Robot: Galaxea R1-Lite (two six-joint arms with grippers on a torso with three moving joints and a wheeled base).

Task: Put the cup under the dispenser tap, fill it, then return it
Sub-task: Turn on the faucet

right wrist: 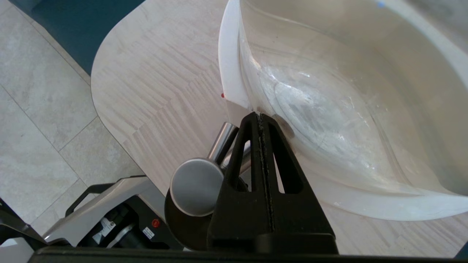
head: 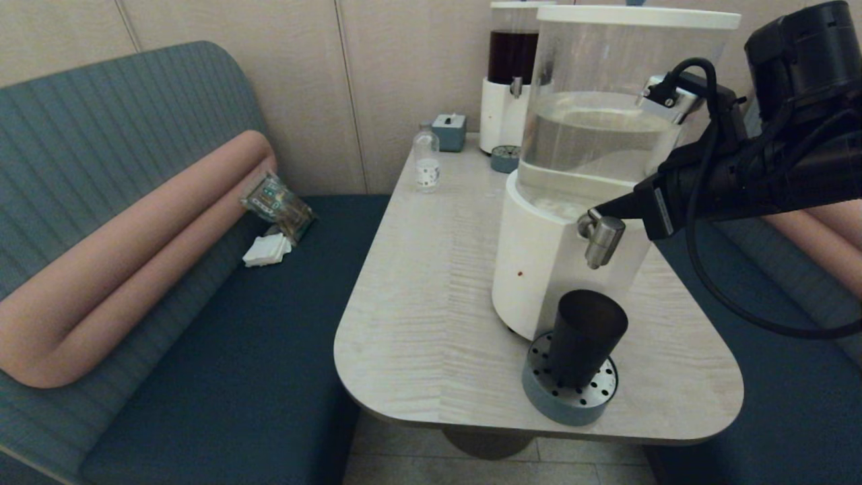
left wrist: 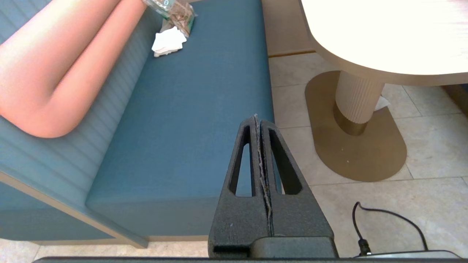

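The black cup [head: 584, 337] stands upright on a round perforated drip tray [head: 539, 394], directly below the steel dispenser tap [head: 601, 237] of the large white-based dispenser [head: 532, 269]. My right gripper [head: 595, 213] is shut, holding nothing, its tip right at the back of the tap where it meets the dispenser body. In the right wrist view the shut gripper [right wrist: 259, 117] sits beside the tap's round cap [right wrist: 196, 186], with the cup's dark rim [right wrist: 179, 223] below it. My left gripper [left wrist: 257, 118] is shut and empty, parked over the bench edge.
A small clear bottle [head: 426, 158], a blue box [head: 449, 131] and a dark-liquid dispenser [head: 510, 74] stand at the table's far end. The blue bench [head: 236, 337] on the left holds a snack packet [head: 277, 202] and napkins [head: 267, 250]. The drip tray sits near the table's front edge.
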